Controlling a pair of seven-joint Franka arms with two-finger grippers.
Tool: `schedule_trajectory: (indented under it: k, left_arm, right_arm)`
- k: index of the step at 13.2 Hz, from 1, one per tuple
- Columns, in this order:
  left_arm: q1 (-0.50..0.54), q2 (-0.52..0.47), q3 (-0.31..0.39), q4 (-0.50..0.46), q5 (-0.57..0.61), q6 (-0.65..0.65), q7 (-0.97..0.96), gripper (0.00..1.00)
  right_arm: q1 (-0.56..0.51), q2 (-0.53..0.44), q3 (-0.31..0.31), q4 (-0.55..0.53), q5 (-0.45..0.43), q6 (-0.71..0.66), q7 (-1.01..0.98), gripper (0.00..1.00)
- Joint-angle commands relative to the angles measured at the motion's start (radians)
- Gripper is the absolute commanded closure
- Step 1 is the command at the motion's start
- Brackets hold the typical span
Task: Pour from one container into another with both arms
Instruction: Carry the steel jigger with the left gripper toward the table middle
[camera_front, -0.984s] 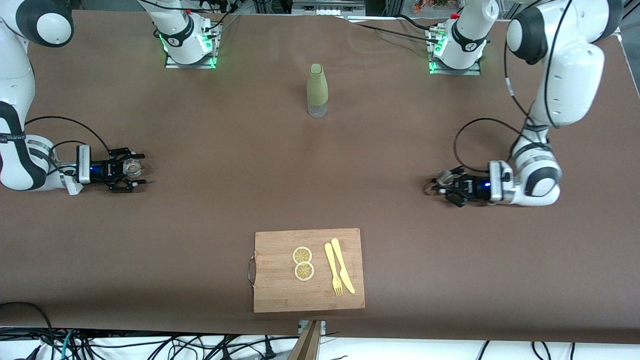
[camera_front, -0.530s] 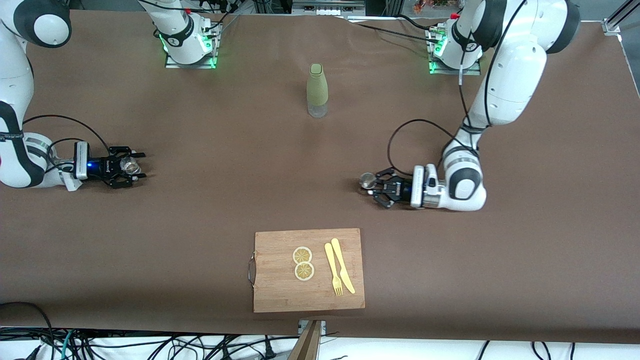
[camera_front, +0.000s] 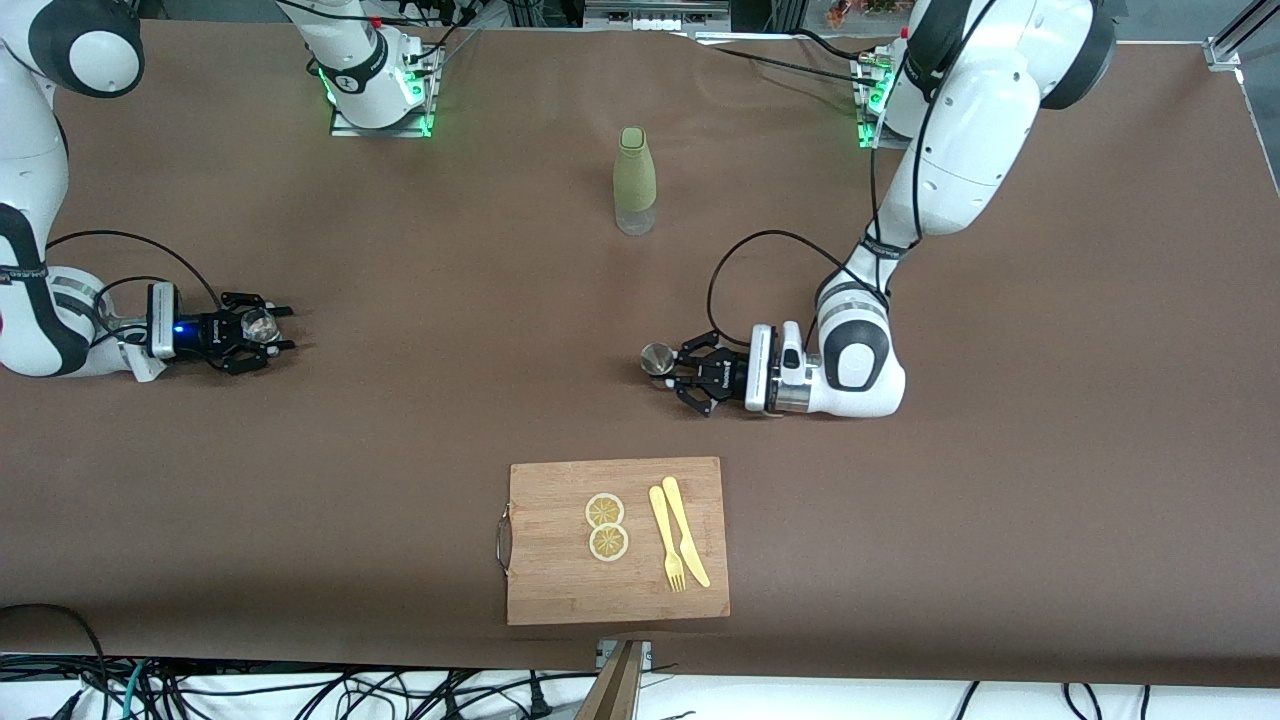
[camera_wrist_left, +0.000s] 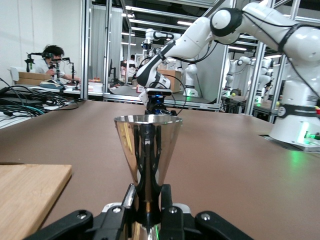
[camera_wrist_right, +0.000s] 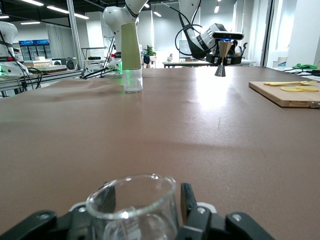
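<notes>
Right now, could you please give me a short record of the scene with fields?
left end effector: shut on metal jigger, over mid-table
right end effector: around glass beaker, near the right arm's end of the table
bottle: upright, green sleeve, between the bases
cutting board: nearest the front camera, holding two lemon slices, fork, knife

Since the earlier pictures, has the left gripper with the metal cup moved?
Yes. The left gripper, shut on the metal cup, has travelled toward the right arm's end, and is now above the cutting board in the front view.
</notes>
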Motion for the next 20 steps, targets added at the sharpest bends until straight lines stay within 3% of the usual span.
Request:
schedule_trajectory:
  k: [1,4,9,11,17,20]
  left_arm:
    - [-0.082,0.064,0.007,0.085,-0.112,0.039,-0.011,1.00]
    - [-0.117,0.103,0.007,0.131,-0.127,0.054,-0.012,1.00]
    - [-0.178,0.150,0.009,0.217,-0.182,0.125,-0.014,1.00]
    - [-0.191,0.175,0.009,0.263,-0.204,0.126,-0.012,1.00]
    - [-0.221,0.196,0.009,0.294,-0.233,0.168,-0.012,1.00]
    - [-0.232,0.209,0.007,0.305,-0.241,0.169,-0.012,1.00]
  right_arm:
    - [-0.020,0.031,0.006,0.030,0.000,-0.035,-0.010,0.44]
    - [-0.021,0.034,0.006,0.035,0.000,-0.035,-0.010,0.58]
    - [-0.021,0.034,0.006,0.036,-0.002,-0.049,-0.007,0.60]
    - [-0.021,0.035,0.006,0.035,-0.002,-0.049,-0.008,0.68]
    - [-0.018,0.034,0.012,0.035,0.000,-0.047,0.010,0.89]
    - [-0.012,0.023,0.014,0.033,-0.003,-0.045,0.016,0.92]
